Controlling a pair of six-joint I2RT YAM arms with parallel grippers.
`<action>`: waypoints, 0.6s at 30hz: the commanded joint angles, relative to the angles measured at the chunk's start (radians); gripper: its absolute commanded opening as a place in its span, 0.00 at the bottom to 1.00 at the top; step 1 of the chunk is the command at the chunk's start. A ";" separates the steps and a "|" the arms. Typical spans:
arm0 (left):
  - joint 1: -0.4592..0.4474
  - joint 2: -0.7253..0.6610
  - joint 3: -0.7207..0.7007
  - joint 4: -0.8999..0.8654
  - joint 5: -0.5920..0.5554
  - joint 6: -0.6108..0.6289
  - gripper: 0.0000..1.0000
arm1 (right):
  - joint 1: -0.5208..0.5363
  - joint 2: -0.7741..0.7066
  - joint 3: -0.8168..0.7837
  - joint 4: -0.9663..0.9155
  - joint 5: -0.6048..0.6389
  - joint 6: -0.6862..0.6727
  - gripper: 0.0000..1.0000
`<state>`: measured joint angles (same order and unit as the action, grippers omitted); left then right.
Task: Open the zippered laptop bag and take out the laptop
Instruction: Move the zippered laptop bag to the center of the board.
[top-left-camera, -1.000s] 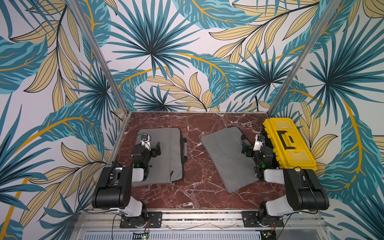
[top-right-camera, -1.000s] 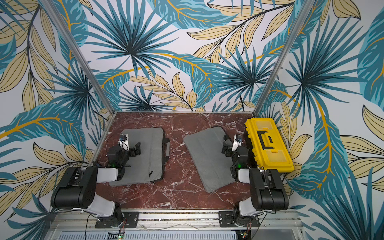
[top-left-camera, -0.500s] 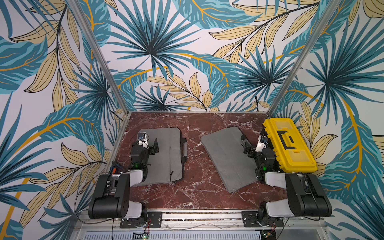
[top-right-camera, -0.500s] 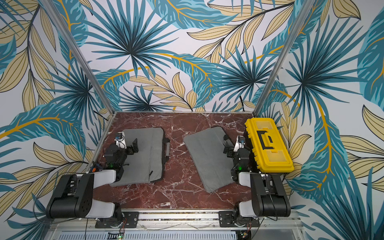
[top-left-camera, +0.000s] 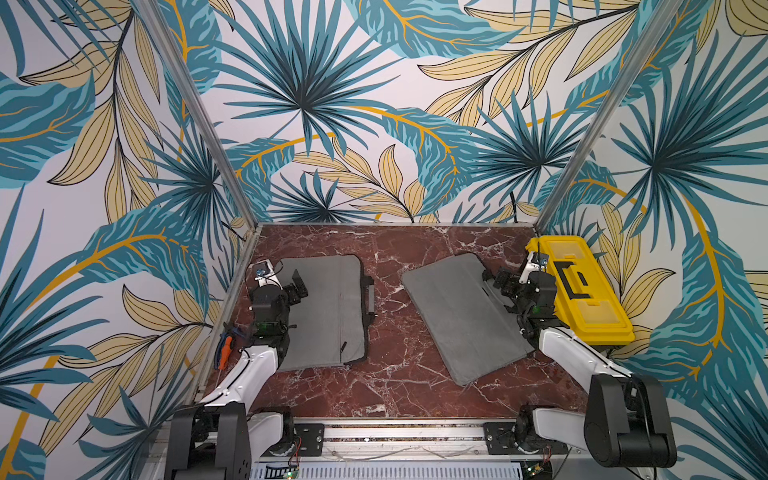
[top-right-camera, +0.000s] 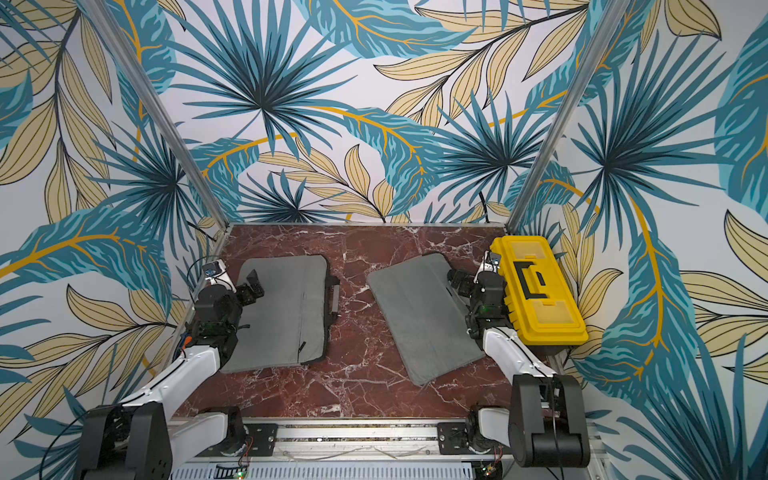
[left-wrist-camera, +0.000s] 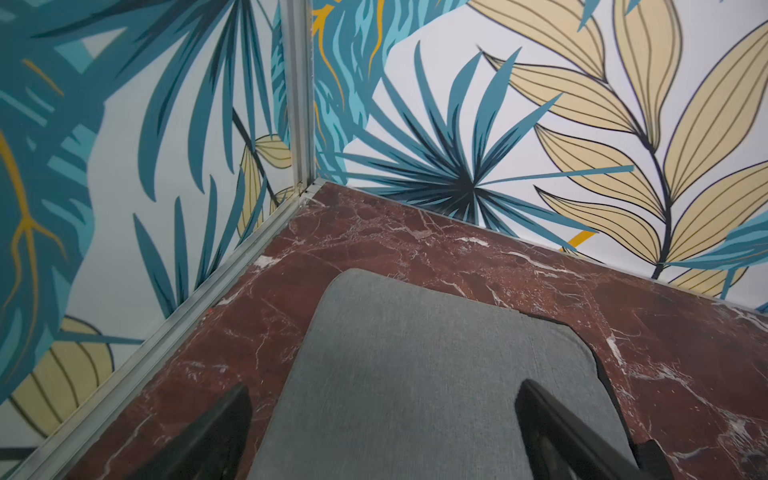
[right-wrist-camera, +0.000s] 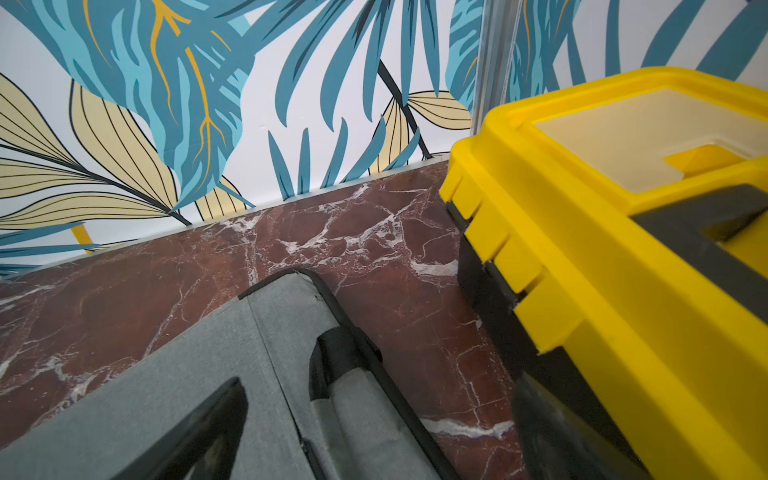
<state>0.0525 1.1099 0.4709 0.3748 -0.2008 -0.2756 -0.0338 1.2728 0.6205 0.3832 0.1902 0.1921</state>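
**Workcell state: both grippers open at the bags' outer edges**

On the red marble table (top-left-camera: 386, 386), items are listed from left to right.

1. Left gripper (top-left-camera: 296, 286). It sits over the outer long edge of the left laptop bag (top-left-camera: 328, 316), near that bag's far corner. The jaws stand fully apart and hold nothing. In the left wrist view one of the fingers (left-wrist-camera: 224, 428) is over bare marble and the other is over the grey fabric, so the gripper straddles the bag's edge. Whether the tips touch the fabric cannot be told.

2. Left laptop bag. It lies flat, grey, with its long sides running toward the back wall. A black zipper band and a grey handle with black ends (top-left-camera: 369, 297) run along the side facing the table centre.

3. Right laptop bag (top-left-camera: 461, 316). It lies flat, well apart from the left bag and turned at an angle. Its grey carry handle (right-wrist-camera: 353, 399) with black ends faces the toolbox side.

4. Right gripper (top-left-camera: 496, 283). It sits at the handle edge of the right bag. The jaws are spread wide and grip nothing.

5. Yellow toolbox (top-left-camera: 582, 286). It stands closed against the right wall, just beside the right gripper.
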 joint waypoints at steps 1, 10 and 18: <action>0.005 -0.035 0.082 -0.254 -0.085 -0.139 1.00 | 0.055 0.006 0.082 -0.183 0.015 0.087 1.00; 0.006 0.029 0.228 -0.606 -0.159 -0.250 1.00 | 0.343 0.192 0.400 -0.474 0.084 0.147 1.00; 0.009 0.143 0.258 -0.740 -0.097 -0.343 1.00 | 0.508 0.367 0.597 -0.577 -0.103 0.232 1.00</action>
<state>0.0532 1.2316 0.6891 -0.2623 -0.3119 -0.5621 0.4294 1.6058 1.1690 -0.1028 0.1608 0.3790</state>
